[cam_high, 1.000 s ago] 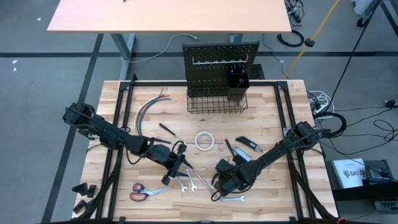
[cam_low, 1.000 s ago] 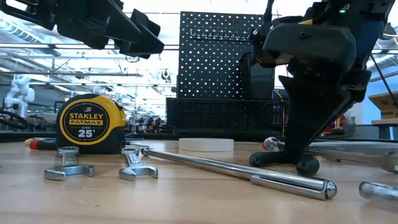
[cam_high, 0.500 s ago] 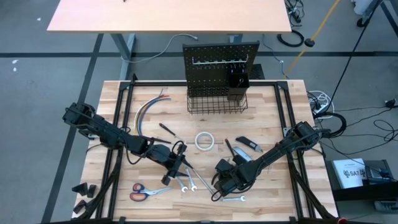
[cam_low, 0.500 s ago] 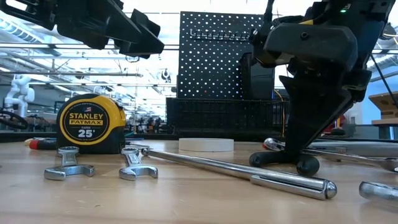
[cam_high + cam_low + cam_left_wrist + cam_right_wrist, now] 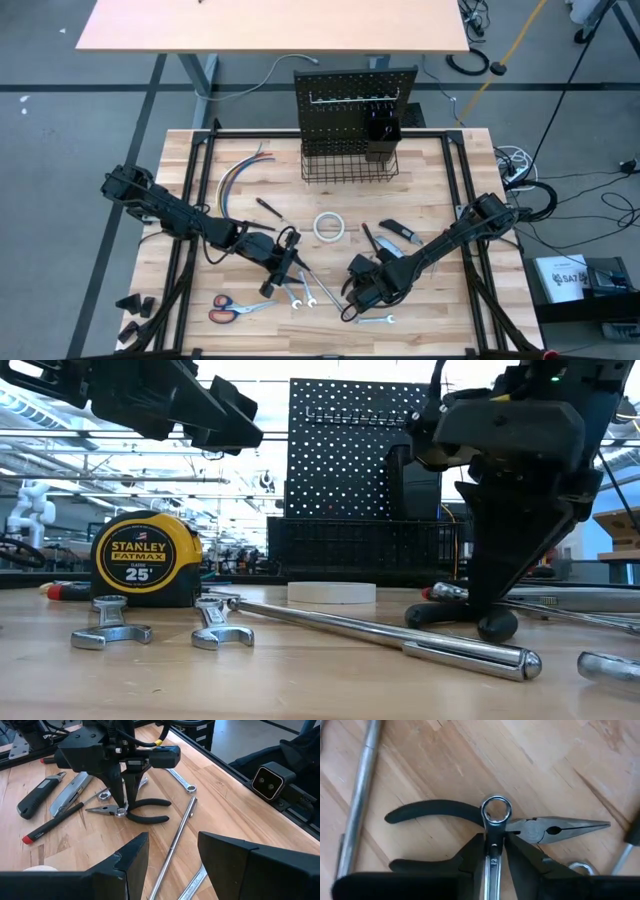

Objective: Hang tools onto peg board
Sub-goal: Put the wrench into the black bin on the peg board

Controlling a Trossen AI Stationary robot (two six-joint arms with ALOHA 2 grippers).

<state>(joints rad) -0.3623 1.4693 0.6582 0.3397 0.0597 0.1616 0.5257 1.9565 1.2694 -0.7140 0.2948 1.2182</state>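
My right gripper (image 5: 352, 290) points steeply down at the near middle of the table, part open around a small silver wrench (image 5: 496, 815). Black-handled needle-nose pliers (image 5: 555, 827) lie flat on the wood right under it (image 5: 145, 815). My left gripper (image 5: 285, 262) hangs open above the table left of centre, with nothing between its fingers (image 5: 170, 865). The black peg board (image 5: 355, 100) stands upright at the far edge with its wire basket (image 5: 348, 165). My right gripper has the wrench's shaft (image 5: 494, 851) between its two part-open fingers, not gripped, just below the ring end (image 5: 496, 811). The fingers come from above and lie along the shaft. The ring end sticks out past the fingertips over the pliers' joint; whether it touches them I cannot tell.
A long silver rod (image 5: 380, 632) and two open-ended wrenches (image 5: 112, 632) lie near the front. A yellow tape measure (image 5: 145, 560), orange scissors (image 5: 235, 307), a white tape roll (image 5: 329, 226), a knife (image 5: 405, 235), coloured wires (image 5: 240, 175) and another wrench (image 5: 375, 320) lie around.
My right gripper has risen a little and opened slightly. My left arm has kept still.
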